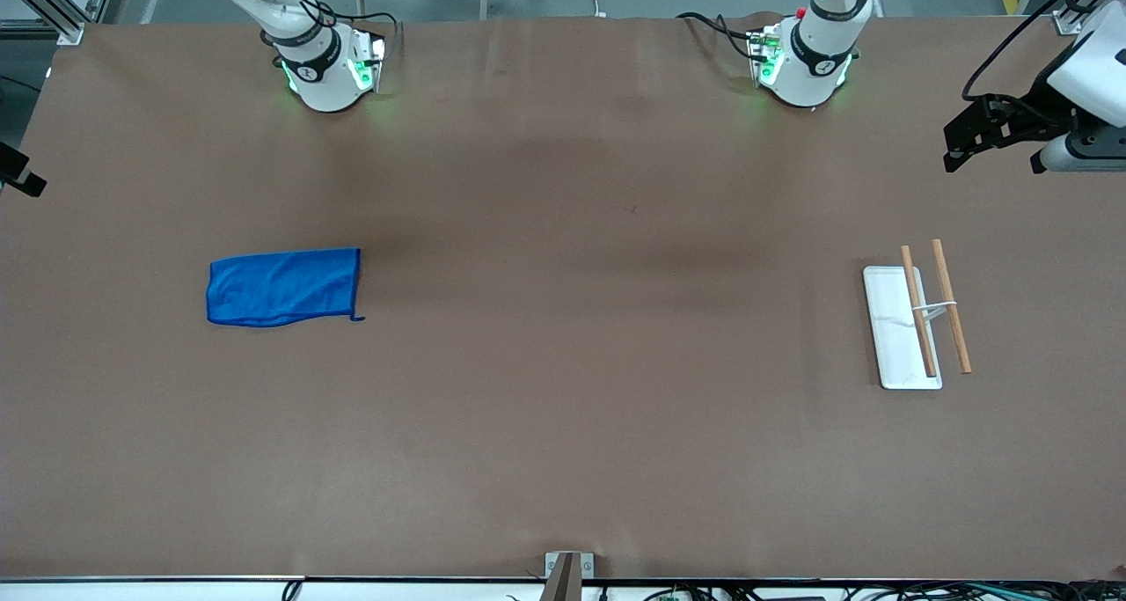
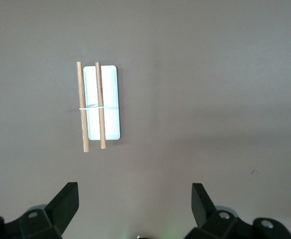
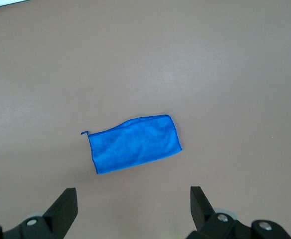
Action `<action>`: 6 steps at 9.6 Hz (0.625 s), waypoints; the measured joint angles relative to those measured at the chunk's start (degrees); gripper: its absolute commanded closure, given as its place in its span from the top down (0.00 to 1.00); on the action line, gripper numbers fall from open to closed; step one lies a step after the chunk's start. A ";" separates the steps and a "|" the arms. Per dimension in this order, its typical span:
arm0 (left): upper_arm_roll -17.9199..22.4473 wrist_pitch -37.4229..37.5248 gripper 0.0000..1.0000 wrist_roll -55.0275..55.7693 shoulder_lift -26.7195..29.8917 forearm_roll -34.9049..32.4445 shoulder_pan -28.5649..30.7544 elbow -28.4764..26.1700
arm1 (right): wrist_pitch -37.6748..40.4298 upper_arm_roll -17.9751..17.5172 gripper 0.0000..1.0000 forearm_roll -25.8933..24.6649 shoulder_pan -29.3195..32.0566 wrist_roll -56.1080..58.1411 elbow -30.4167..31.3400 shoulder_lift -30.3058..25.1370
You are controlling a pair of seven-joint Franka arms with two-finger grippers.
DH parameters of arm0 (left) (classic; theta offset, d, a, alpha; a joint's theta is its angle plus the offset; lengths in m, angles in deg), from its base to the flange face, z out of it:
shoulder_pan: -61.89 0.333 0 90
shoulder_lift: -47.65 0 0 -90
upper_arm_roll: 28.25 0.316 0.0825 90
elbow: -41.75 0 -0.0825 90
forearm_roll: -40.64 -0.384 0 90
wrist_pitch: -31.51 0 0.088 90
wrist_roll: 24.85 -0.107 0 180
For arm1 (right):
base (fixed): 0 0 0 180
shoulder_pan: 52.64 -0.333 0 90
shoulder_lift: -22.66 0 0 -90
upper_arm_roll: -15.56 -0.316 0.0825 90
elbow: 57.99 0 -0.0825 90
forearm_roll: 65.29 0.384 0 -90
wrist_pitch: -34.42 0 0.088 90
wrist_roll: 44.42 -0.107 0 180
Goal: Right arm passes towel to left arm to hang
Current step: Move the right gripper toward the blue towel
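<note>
Towel [image 1: 283,287] flat on table [image 1: 563,425] toward right arm's end, loop at corner. Rack [image 1: 919,318] toward left arm's end. Right gripper [image 3: 133,211] high over towel, jaws wide, empty. Left gripper [image 2: 134,209] over rack, wide, empty. Risk: pinching one thin layer, towel slips at handover.

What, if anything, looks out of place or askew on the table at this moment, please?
Nothing stands out. The towel lies flat toward the right arm's end of the table, one long edge slightly wavy. The rack stands upright toward the left arm's end. The right gripper and left gripper hang open, empty.
</note>
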 measured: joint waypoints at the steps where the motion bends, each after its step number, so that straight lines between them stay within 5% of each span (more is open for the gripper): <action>1: 0.00 0.01 1.00 0.00 0.00 0.25 0.05 0.01 | 0.01 0.00 1.00 0.00 0.00 0.00 0.00 0.00; 6: 0.24 0.46 1.00 0.00 0.00 0.67 0.32 0.34 | 0.72 -0.02 1.00 0.00 -0.01 0.80 0.52 0.20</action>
